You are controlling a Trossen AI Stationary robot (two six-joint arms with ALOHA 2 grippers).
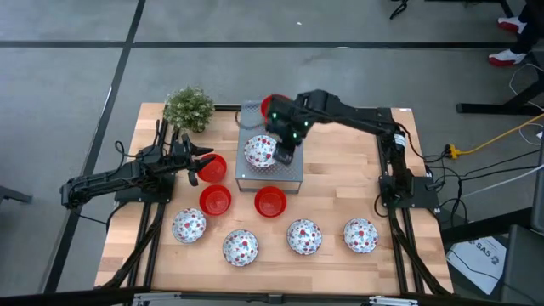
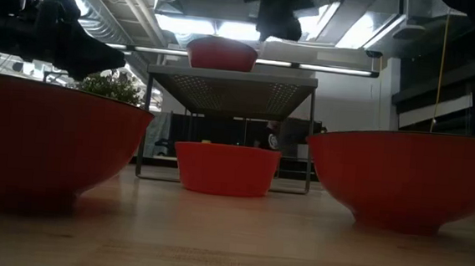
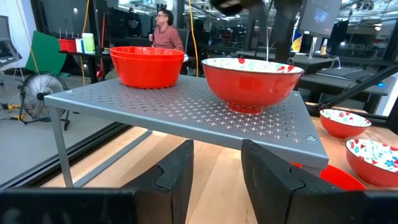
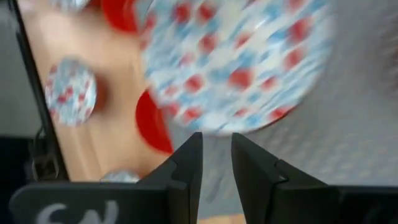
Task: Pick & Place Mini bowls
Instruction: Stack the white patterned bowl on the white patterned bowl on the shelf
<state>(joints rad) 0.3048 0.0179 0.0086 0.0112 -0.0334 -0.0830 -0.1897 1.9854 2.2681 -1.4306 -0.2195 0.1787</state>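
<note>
A grey perforated metal stand sits mid-table. On it rest a white red-speckled bowl, red on the outside, and plain red bowls stacked at its far side. My right gripper hovers open above the stand, just beside the speckled bowl. My left gripper is open and level at the stand's left, close to a red bowl on the table. Two more red bowls and several speckled bowls stand along the near side.
A small green bushy plant stands at the table's far left corner, behind my left arm. The stand's thin legs leave room beneath it. Bare wood shows between the bowl rows. A person sits in the room beyond.
</note>
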